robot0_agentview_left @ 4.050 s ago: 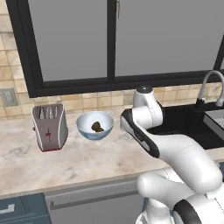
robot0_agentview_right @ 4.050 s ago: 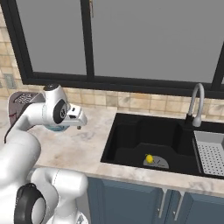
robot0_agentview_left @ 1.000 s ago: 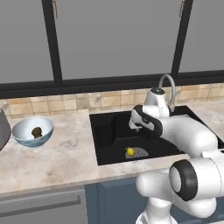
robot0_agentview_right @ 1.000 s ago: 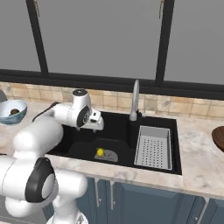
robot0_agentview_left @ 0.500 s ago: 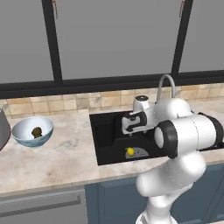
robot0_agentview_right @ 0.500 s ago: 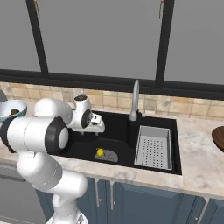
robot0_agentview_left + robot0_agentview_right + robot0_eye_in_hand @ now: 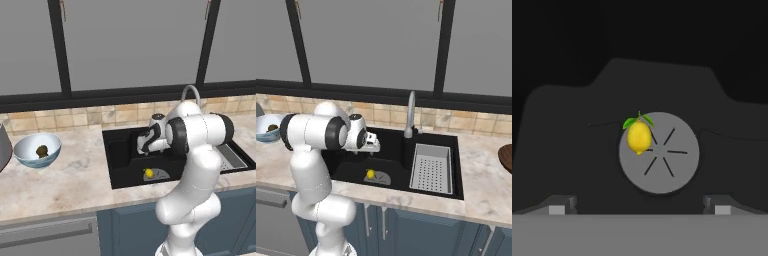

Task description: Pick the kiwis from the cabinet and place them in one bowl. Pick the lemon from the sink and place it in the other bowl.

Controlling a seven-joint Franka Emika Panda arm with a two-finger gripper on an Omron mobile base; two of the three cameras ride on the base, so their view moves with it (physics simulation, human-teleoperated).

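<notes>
The lemon, bright yellow with green leaves, lies on the floor of the black sink at the edge of the round grey drain. My gripper hangs above it inside the basin, open and empty, with the lemon centred well ahead of the fingertips. A light blue bowl stands on the counter to the left with a brown kiwi in it. The cabinet is below the counter.
A tall silver tap rises behind the sink, and a grey perforated tray fills its right part. A dark brown round thing sits on the counter at the far right. Marble counter runs along both sides.
Since the oldest frames the base has driven right, from the bowl to the sink. Over the last second the arm has swung round while the open hand has stayed over the lemon. The lemon has not moved.
</notes>
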